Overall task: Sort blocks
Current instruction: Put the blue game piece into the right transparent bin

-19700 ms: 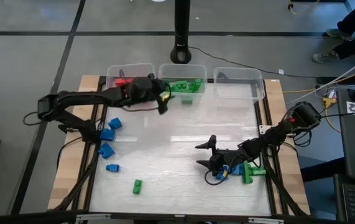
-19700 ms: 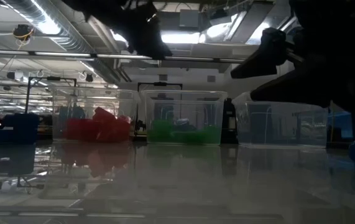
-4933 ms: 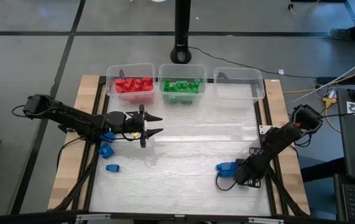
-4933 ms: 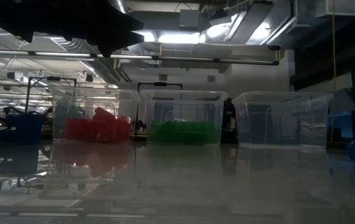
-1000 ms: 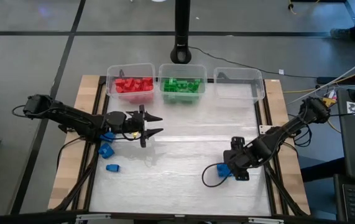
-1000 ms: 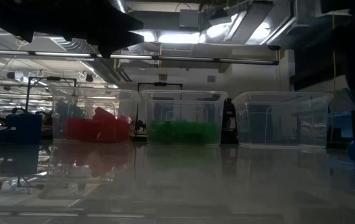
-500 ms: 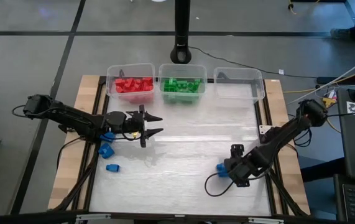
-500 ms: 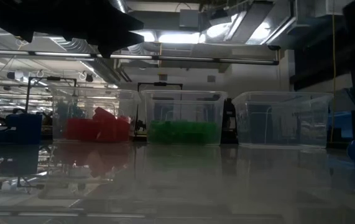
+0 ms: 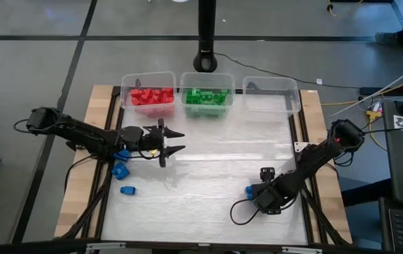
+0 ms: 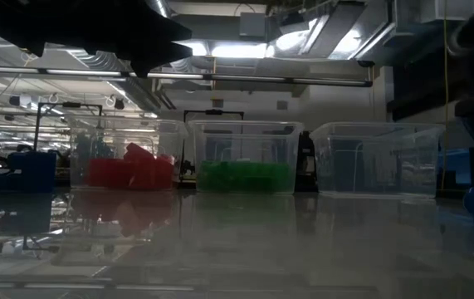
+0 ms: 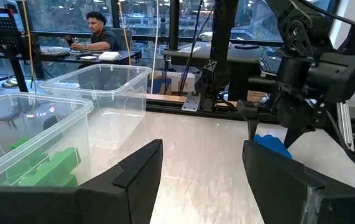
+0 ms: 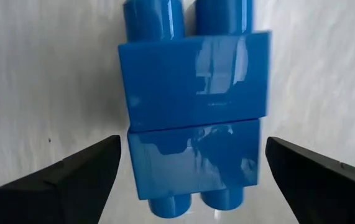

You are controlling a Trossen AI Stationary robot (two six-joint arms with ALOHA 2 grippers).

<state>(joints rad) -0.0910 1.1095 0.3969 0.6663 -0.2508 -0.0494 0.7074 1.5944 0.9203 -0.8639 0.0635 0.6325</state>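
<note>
Since half a second ago, our right gripper [image 9: 263,200] has shifted slightly toward the table's front edge, now poised directly above a blue block [image 12: 193,109] near the table's right side. Its jaws stand apart, one on each side of the block, not yet touching it. Our left gripper [image 9: 171,141] waits, jaws apart, beside more blue blocks [image 9: 121,170] at the left. Red and green bricks fill two clear bins [image 9: 147,99]; the third bin [image 9: 272,95] is empty. We judge the grasp step in hand: next, descend, clamp, and carry to the empty bin.
</note>
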